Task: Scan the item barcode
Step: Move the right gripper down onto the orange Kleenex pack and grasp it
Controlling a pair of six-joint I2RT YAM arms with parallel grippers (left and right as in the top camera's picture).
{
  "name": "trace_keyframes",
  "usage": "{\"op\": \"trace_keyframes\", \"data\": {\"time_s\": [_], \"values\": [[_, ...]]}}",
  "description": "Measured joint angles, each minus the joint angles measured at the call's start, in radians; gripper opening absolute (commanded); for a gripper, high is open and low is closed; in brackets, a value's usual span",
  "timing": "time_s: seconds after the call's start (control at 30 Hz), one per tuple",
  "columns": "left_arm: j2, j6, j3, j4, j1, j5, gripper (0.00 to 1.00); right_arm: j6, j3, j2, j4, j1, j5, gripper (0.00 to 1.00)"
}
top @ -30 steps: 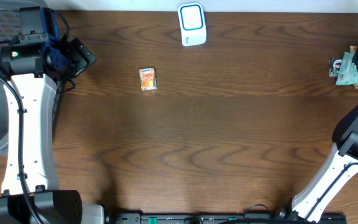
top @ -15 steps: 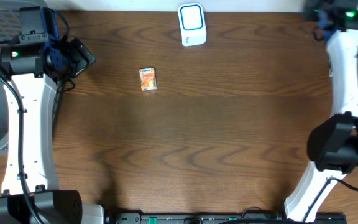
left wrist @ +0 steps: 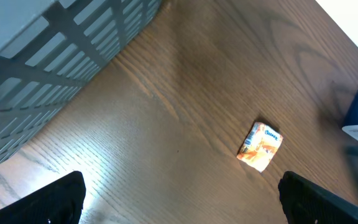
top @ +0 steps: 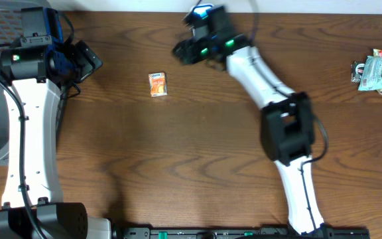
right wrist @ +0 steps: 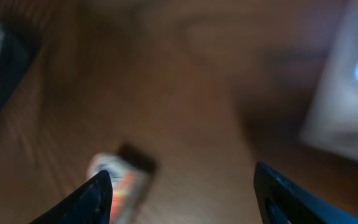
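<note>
Orange packet (right wrist: 129, 178) ahead of right fingers (right wrist: 94, 198)

Overhead view bright, even, sharp, soft shadows on table (top: 197, 153), slight motion smear on right arm (top: 251, 66), left wrist view clear, pale glare lower left, right wrist view dim, heavily blurred, packet (right wrist: 120, 180) out of focus.

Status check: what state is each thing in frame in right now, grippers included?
left gripper, open, empty
right gripper, open, empty, above the table between packet and scanner
orange packet, lying flat, printed face up, nothing touching it
scanner, at the far edge, mostly hidden in the overhead view
packet pile, heaped at the right edge, untouched
</note>
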Motion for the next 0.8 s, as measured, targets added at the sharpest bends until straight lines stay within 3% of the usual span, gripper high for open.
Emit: {"op": "trace_keyframes", "data": {"time_s": [0.17, 0.53, 0.8], "values": [[0.0, 0.0, 0.0, 0.0, 0.0, 0.0, 0.98, 0.084, -0.001, 0.046, 0.002, 0.104, 0.079, 0.61], [0.0, 0.0, 0.0, 0.0, 0.0, 0.0, 0.98, 0.154, -0.001, 0.094, -0.071, 0.146, 0.143, 0.5], [0.0, 0.0, 0.0, 0.0, 0.0, 0.0, 0.98, 0.161, 0.02, 0.081, -0.204, 0.145, 0.265, 0.54]]}}
